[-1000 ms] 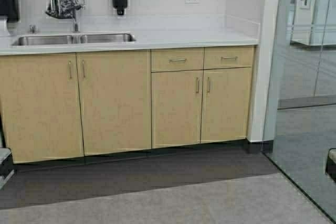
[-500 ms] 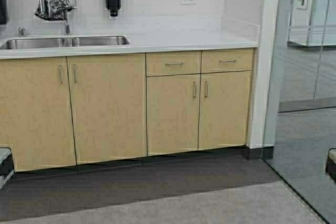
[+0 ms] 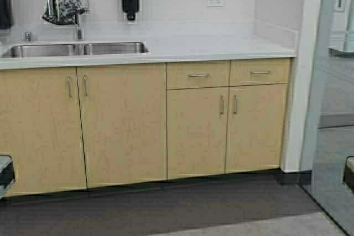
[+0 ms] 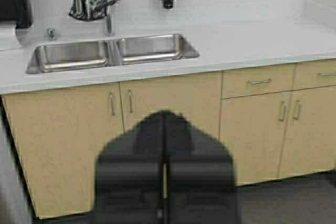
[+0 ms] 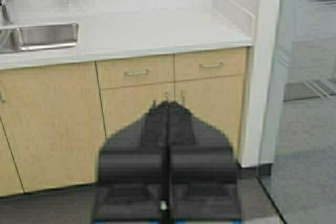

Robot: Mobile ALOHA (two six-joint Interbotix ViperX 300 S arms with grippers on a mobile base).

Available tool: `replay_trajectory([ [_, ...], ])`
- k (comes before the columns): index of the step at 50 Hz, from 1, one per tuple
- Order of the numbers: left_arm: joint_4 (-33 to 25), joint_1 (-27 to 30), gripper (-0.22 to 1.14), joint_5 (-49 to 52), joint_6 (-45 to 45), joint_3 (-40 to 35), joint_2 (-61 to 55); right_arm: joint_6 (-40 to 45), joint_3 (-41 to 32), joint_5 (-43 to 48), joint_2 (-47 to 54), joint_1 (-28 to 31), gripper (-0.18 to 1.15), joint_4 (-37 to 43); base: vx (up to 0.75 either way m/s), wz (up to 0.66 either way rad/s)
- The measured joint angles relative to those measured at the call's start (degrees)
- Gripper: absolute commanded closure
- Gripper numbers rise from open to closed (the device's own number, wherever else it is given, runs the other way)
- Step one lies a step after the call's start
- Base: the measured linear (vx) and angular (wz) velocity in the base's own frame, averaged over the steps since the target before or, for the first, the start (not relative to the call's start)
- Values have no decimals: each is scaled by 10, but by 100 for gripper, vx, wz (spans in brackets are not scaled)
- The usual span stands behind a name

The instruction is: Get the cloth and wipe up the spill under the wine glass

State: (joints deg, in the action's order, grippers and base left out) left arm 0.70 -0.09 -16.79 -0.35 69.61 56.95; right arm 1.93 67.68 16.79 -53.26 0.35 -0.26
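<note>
Dark with white leaves, the cloth hangs over the tall tap above the sink, far from both arms. The left gripper and right gripper are pressed closed and hold nothing. No wine glass shows. The robot could bump the cupboards if it drives too close. A bad grab could drop the cloth into the sink.
</note>
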Motion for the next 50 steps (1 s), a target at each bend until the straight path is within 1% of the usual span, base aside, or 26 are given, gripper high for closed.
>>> replay_trajectory([
  [29, 0, -1, 89, -4, -18, 15, 17, 3, 0, 10, 0, 1, 92, 0, 42, 10],
  [50, 0, 0, 89, -4, -30, 22, 31, 3, 0, 11, -3, 0, 92, -1, 40, 18],
])
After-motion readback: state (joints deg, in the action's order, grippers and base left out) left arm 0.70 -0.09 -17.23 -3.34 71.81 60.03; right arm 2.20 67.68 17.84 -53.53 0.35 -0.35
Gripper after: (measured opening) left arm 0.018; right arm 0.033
